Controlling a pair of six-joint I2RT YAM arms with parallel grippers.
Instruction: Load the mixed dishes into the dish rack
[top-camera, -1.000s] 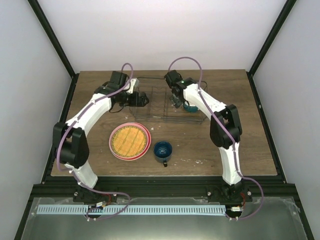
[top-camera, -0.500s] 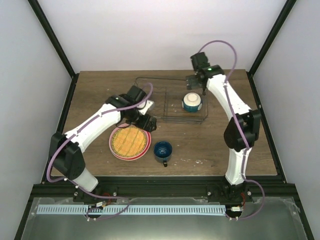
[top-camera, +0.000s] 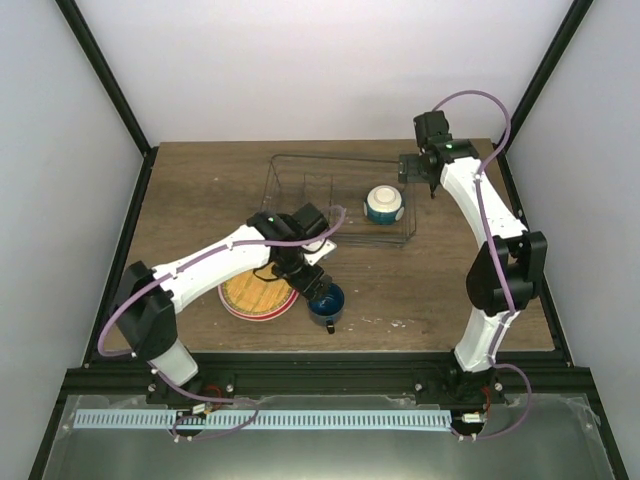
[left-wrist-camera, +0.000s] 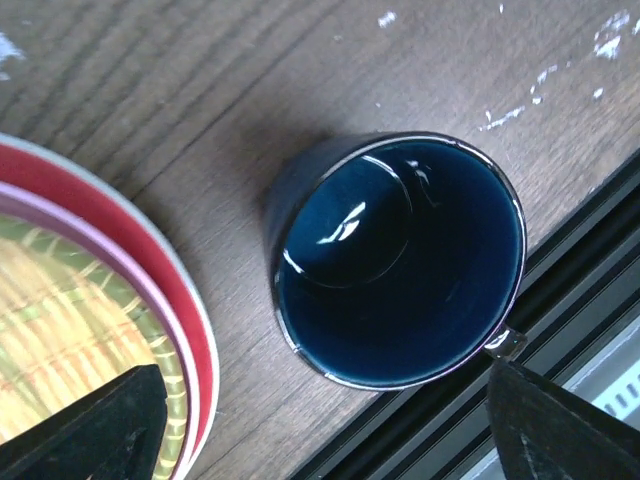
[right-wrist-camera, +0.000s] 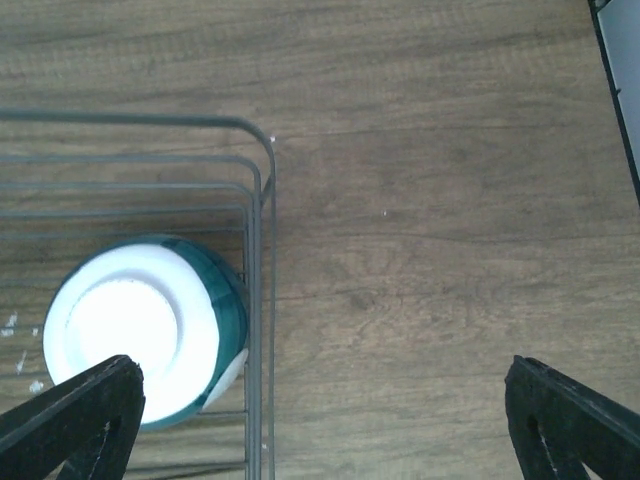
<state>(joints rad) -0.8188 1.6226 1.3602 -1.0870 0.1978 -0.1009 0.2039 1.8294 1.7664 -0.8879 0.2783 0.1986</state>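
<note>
The left claw (left-wrist-camera: 325, 425) is spread wide, with the dark blue mug (left-wrist-camera: 400, 260) upright on the table (top-camera: 200, 190) between its fingertips and not touched. Half a second ago it hung over the far rim of the plates; it has swung to the mug. The right claw (right-wrist-camera: 320, 420), also spread wide and empty, has drawn back further from the rack (top-camera: 300, 170) to hang past its right end. The bowl (right-wrist-camera: 140, 340) stays inside that end, just beside the wire wall.

Count: one mug, one bowl, one rack, and two plates, the woven plate (top-camera: 258, 290) stacked on the pink plate (top-camera: 232, 305).
</note>
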